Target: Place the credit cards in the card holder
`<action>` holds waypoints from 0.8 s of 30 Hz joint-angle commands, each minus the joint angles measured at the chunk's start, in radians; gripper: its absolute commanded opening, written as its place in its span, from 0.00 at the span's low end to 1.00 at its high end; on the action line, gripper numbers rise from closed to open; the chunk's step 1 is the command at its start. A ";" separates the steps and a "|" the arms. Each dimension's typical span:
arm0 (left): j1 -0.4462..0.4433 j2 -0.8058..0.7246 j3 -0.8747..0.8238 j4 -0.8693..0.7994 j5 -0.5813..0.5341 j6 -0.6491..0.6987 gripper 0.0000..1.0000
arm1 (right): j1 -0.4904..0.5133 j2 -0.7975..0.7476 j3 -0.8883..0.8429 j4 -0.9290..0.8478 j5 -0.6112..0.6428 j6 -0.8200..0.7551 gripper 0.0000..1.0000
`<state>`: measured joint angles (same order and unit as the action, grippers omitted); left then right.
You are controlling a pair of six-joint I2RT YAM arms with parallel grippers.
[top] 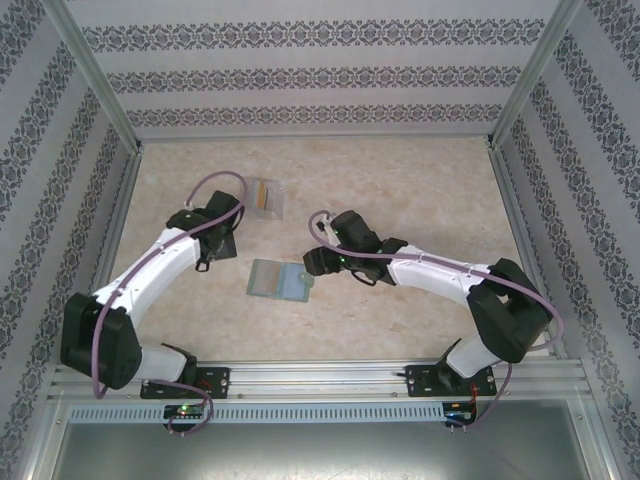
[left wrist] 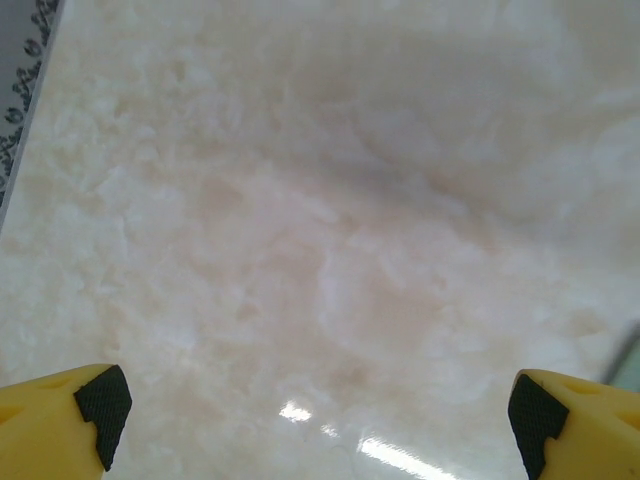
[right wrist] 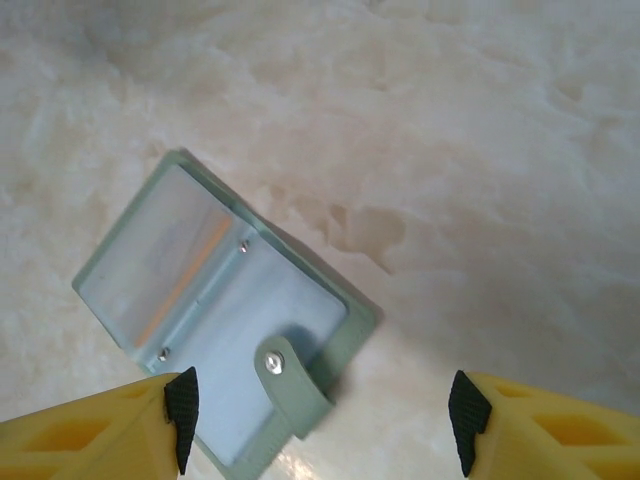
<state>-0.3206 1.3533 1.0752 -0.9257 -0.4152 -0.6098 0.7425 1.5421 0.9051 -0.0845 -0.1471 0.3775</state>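
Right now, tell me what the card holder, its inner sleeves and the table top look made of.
Card holder: matte sage-green, probably faux leather or soft vinyl; its strap curls up around a metal snap.
Inner sleeves: clear glossy plastic, with an orange card showing through.
Table top: glossy marbled beige with glare spots; laminate or printed sheet, cannot tell.
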 commanded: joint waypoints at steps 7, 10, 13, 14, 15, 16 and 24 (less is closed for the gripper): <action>0.027 0.177 0.324 0.065 0.228 0.168 0.99 | -0.001 -0.005 0.090 -0.010 0.140 0.024 0.71; 0.027 0.295 0.424 0.074 0.297 0.195 0.99 | -0.009 -0.023 0.090 -0.006 0.170 0.044 0.72; 0.029 0.437 0.553 0.046 0.324 0.220 0.99 | -0.017 -0.037 0.086 -0.016 0.181 0.053 0.73; 0.029 0.482 0.599 0.029 0.329 0.222 0.99 | -0.020 -0.042 0.084 -0.021 0.184 0.054 0.73; 0.029 0.509 0.624 0.029 0.332 0.223 0.99 | -0.022 -0.046 0.080 -0.026 0.185 0.054 0.73; 0.030 0.539 0.653 0.033 0.335 0.225 0.99 | -0.023 -0.053 0.075 -0.030 0.190 0.055 0.73; 0.092 0.737 0.832 0.003 0.368 0.245 0.99 | -0.055 -0.117 0.009 -0.037 0.205 0.054 0.70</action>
<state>-0.2668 2.0502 1.8481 -0.8757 -0.0666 -0.3962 0.7040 1.4544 0.9379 -0.1043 0.0303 0.4202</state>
